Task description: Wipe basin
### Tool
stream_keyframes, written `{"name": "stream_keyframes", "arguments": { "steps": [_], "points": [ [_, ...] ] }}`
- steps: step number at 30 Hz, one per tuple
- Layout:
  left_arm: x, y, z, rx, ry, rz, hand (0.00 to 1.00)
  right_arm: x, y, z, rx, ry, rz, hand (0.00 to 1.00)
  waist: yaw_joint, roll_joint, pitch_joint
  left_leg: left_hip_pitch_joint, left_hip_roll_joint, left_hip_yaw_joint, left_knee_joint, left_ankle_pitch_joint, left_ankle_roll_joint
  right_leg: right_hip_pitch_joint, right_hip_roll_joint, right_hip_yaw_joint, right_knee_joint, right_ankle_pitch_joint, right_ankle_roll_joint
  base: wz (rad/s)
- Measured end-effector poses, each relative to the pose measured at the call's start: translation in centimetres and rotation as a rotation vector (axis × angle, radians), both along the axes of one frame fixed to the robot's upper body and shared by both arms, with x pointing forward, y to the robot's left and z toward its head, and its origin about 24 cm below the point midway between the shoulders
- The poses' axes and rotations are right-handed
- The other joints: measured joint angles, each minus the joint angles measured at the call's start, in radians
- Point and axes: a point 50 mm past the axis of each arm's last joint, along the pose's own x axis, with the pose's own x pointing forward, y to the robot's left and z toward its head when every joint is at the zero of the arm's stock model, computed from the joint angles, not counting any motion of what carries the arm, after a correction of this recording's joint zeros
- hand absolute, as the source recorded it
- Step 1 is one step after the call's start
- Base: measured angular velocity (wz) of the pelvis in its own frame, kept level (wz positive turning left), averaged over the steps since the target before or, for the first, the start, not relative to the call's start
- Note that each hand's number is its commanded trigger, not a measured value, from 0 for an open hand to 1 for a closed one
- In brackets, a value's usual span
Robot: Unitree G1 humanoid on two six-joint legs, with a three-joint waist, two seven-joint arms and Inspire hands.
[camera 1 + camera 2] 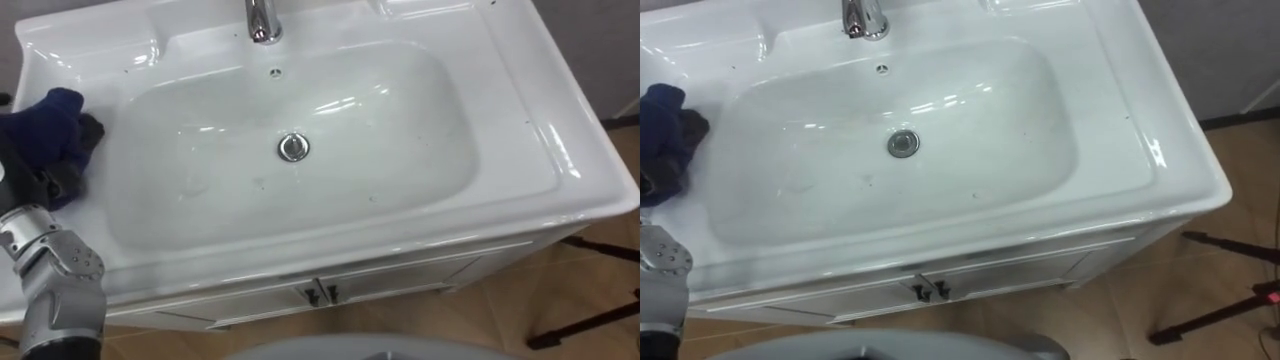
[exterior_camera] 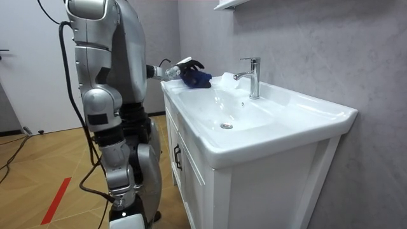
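Gripping a crumpled dark blue cloth, the robot's left hand sits on the flat left rim of the white ceramic basin. Its dark fingers are curled into the folds, so the cloth is bunched up, not spread flat. The room view shows the robot standing upright at the front of the white cabinet under the basin, with the left arm reaching forward to the far left corner of the top.

The cloth touches the rim just outside the bowl's left slope and has not yet gone down into the hollow. From the hand, the whole bowl lies to the robot's right. The round chrome drain is well apart in that direction, and the chrome tap stands beyond it at the back edge. The bowl's long axis runs left to right across the robot's front, so a sweep along it would lead away from the hand's present spot. A few small dark specks show on the bowl's floor and right side.

Judging by this, the wiping of the bowl itself is hardly begun. The next stroke most likely calls for lowering the cloth over the rim's lip and drawing it rightward towards the drain. The left arm is the one placed to do this.
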Motion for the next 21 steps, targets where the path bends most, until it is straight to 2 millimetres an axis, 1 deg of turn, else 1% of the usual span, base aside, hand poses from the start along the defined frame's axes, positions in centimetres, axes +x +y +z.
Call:
{"name": "stream_keyframes", "arguments": {
  "steps": [3,8,10,16,21],
  "points": [
    [0.1,0.0,0.2,0.003,-0.010,-0.003,0.00,0.0,0.0,0.0,-0.003,-0.002,0.001,0.00,0.001,0.001,-0.0003,0.001,0.000,0.000,0.000,0.000,0.000,-0.001,0.000,-0.001,0.000,0.000,0.000,0.00],
    [0.4,-0.3,1.2,0.019,-0.054,-0.019,0.00,0.2,0.0,0.0,-0.004,-0.016,0.005,0.00,0.004,-0.001,0.0004,0.003,0.000,0.000,0.000,0.000,0.000,0.003,0.000,0.000,0.000,0.000,0.000,0.00],
    [0.7,-0.5,2.0,0.033,-0.095,-0.035,0.00,0.3,0.0,0.0,-0.003,-0.026,0.008,0.00,0.004,-0.004,0.0009,-0.001,0.000,0.000,0.000,0.000,0.000,0.002,0.000,0.000,0.000,0.000,0.000,0.00],
    [1.1,-1.1,3.5,0.058,-0.189,-0.070,0.00,0.3,-0.1,0.1,-0.003,-0.041,-0.018,0.00,0.004,-0.005,0.0011,0.001,0.000,-0.001,0.000,0.000,0.000,0.002,-0.001,0.004,0.000,0.000,0.000,0.00],
    [1.2,-1.2,4.3,0.071,-0.233,-0.077,0.00,0.2,-0.1,0.1,-0.004,-0.043,-0.030,0.00,0.006,-0.002,0.0004,0.009,-0.001,-0.001,0.000,0.000,0.000,0.004,0.000,0.008,-0.001,-0.001,0.001,-0.03]
  ]
}}
